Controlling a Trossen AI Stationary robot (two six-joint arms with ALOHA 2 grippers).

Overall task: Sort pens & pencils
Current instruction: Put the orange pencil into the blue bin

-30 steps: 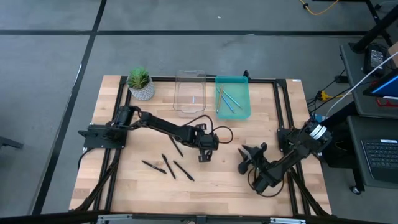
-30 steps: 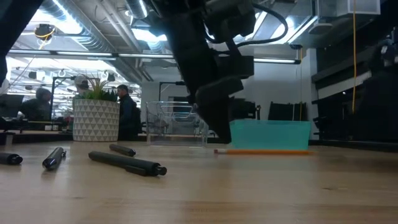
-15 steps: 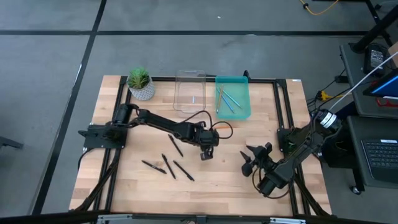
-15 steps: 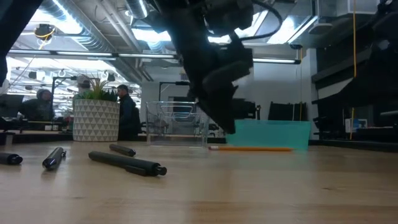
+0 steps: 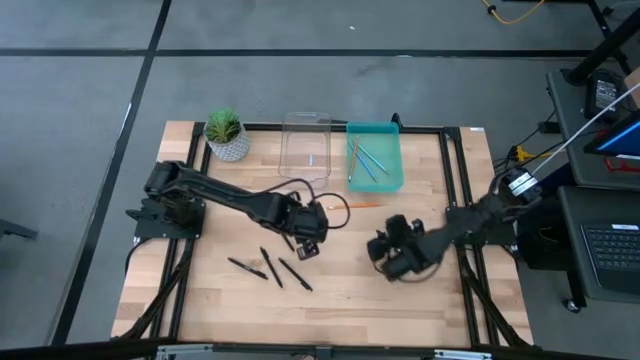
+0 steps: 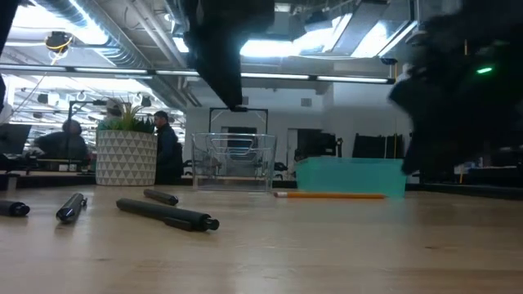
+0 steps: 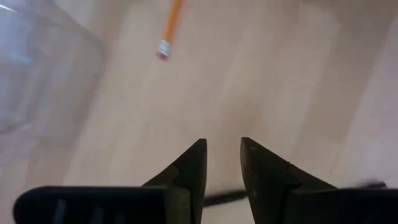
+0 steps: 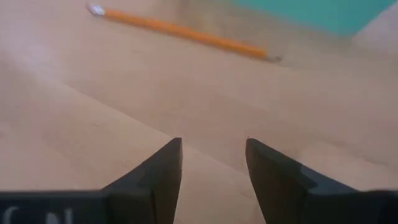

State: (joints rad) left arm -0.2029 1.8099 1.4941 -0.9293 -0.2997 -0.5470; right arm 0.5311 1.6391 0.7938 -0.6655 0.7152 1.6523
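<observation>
One orange pencil [image 5: 362, 204] lies flat on the wood near the teal bin [image 5: 397, 160]; it also shows in the low view [image 6: 331, 195]. More pencils, light blue and orange, lie inside that bin. Three black pens [image 5: 268, 266] lie on the table's near left part, and a fourth pen [image 7: 224, 198] shows as a dark stick under my left gripper. My left gripper [image 5: 308, 247] hovers open at table centre, with the pencil [image 7: 171, 25] ahead of it. My right gripper [image 5: 383, 248] is open and faces the pencil [image 8: 186, 32] from the near side.
A clear bin [image 5: 305, 147] stands left of the teal bin at the far edge. A potted plant [image 5: 226, 133] stands at the far left. People show in the room behind the table [image 6: 163, 147]. Bare wood lies between the two grippers and along the near edge.
My left gripper has drawn back from the orange pencil toward the table's left, over the pens. My right gripper has turned, mostly in place. The pencil has shifted slightly on the wood.
</observation>
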